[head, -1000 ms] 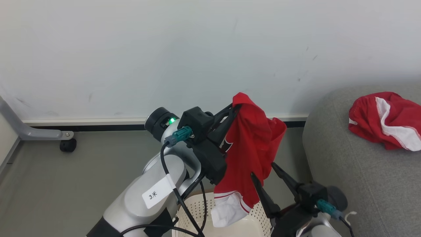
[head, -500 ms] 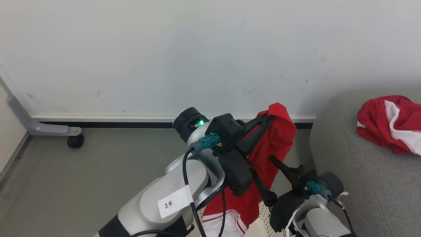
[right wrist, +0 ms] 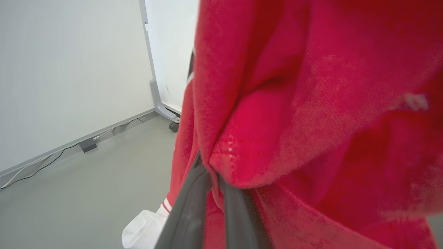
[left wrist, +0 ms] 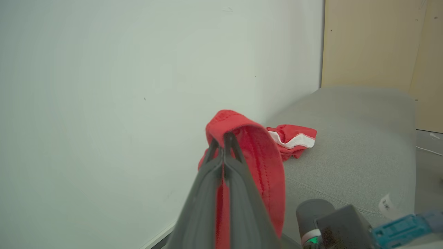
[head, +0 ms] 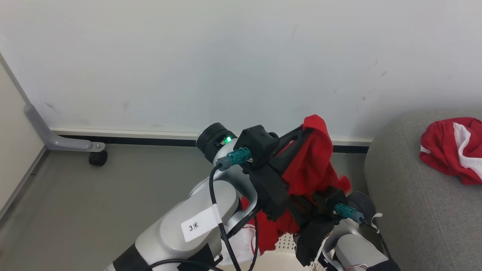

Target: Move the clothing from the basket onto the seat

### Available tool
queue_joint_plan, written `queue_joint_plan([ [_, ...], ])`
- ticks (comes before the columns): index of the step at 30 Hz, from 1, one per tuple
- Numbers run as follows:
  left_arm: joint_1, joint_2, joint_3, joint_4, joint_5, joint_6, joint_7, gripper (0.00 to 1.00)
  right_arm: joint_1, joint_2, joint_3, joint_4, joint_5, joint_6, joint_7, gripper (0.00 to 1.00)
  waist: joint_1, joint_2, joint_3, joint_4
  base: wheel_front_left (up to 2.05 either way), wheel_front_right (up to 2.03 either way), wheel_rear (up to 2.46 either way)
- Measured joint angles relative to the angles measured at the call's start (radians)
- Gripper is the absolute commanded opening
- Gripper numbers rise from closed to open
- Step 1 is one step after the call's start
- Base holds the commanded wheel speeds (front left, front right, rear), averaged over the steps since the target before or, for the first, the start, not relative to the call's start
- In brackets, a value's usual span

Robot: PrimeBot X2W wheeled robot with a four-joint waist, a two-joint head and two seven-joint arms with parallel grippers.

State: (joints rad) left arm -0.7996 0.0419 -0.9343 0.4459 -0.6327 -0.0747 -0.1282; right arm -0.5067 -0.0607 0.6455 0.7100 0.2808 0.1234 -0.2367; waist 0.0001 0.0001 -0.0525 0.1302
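Left pincer (left wrist: 224, 138) and right pincer (right wrist: 211, 172) both clamp one garment (head: 314, 165) beside the seat (head: 410, 218) (second garment (head: 448, 154) on seat).

Red clothing (head: 310, 169) with white bands; grey seat (head: 414, 210); cream perforated basket (head: 281, 246).

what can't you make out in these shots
- Basket: head view, mostly hidden behind the left arm, right arm and held garment; contents unseen.
- Second garment on the sofa: head view, cut by the right edge.
- Shape of the held garment: right wrist view, too close and blurred.
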Motion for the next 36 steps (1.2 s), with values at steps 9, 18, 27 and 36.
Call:
queue_joint_plan([
  [9,0.033,0.002,0.06,0.047,-0.046,0.026,-0.016,0.45,-0.001,0.0,-0.004,0.012,0.029,0.0,-0.004,0.0,-0.0001,0.0,0.002,-0.025,0.0,0.0,0.0],
  [18,0.096,0.034,0.1,0.093,-0.071,0.04,-0.053,1.0,-0.001,-0.052,-0.039,-0.022,0.038,0.0,-0.012,0.0,-0.0001,0.0,0.006,-0.073,0.0,0.0,0.0],
  [27,0.163,0.053,0.105,0.092,-0.072,0.041,-0.082,1.0,0.0,-0.12,-0.094,-0.108,0.047,0.0,-0.012,0.0,-0.0002,0.0,0.004,-0.117,0.0,0.0,0.0],
  [36,0.253,0.063,0.075,0.043,-0.069,0.04,-0.104,1.0,0.017,-0.183,-0.129,-0.23,0.044,-0.019,-0.013,0.0,-0.0002,0.0,-0.003,-0.171,0.0,0.0,0.0],
])
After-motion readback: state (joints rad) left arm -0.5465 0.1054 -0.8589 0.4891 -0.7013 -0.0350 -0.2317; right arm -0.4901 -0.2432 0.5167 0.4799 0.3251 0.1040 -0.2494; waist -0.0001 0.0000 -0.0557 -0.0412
